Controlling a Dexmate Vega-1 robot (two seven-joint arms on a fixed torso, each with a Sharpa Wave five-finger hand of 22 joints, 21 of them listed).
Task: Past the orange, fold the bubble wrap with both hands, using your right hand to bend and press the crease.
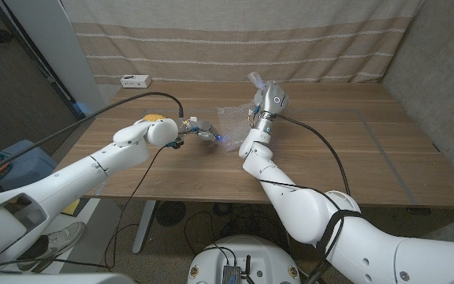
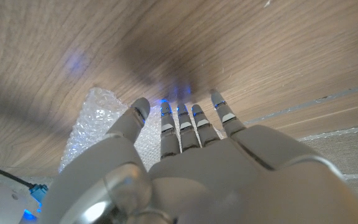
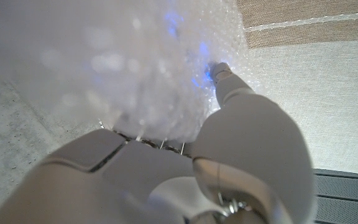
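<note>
While both hands meet at mid-worktop, holdings stand as follows.

Bubble wrap (image 1: 239, 118): clear sheet lying on the worktop (image 1: 353, 150) between the two hands, one end lifted off the wood. Its long axis runs from the left fingers up and away toward the curtain, rising at the right hand.

Right hand (image 1: 268, 104): raised above the wood, holding the lifted end of the wrap. In the right wrist view the sheet bunches over the fingers (image 3: 224, 73), which curl into it; judged a grip on the wrap. This hand is nearer the raised flap and so placed to bend it over.

Left hand (image 1: 195, 130): low at the wrap's near edge. In the left wrist view the fingers (image 2: 180, 127) are straight and close together, tips on or just above the wood, with the wrap's edge just beside the thumb. Whether they pin the sheet cannot be told.

Orange (image 1: 154, 118): a yellow-orange object behind the left wrist, mostly hidden.

White box (image 1: 135, 80): far left of the worktop, well apart.

View notes: the head view gives the overall layout and the raised flap; the left wrist view alone gives the fingertips against the wood grain; the right wrist view alone gives the wrap gathered in the right hand, blurred.
</note>
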